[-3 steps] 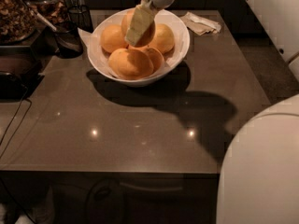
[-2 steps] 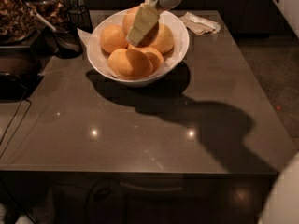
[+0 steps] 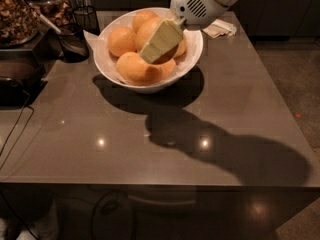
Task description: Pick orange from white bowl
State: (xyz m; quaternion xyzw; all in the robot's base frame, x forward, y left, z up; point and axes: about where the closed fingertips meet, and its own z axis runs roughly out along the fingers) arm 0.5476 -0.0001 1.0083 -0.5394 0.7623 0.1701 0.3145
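Observation:
The white bowl (image 3: 150,86) stands at the back middle of the grey table and holds several oranges on a white paper lining. One orange (image 3: 121,40) lies at the left, one (image 3: 137,68) at the front, and one (image 3: 142,18) at the back. My gripper (image 3: 152,51) reaches in from the upper right on a white arm (image 3: 192,6). Its pale tip hangs over the middle of the bowl, gripping the centre orange (image 3: 150,30), which it partly hides.
A small dark mesh cup (image 3: 86,18) and a black scoop-like holder (image 3: 72,44) stand left of the bowl. Trays of brown food (image 3: 15,14) sit at the far left. A crumpled napkin (image 3: 220,29) lies behind right. A cable (image 3: 15,129) hangs at the left edge.
The large white robot body at the lower right has left the view. The gripper stays over the bowl's middle, tilted a bit more down and to the left.

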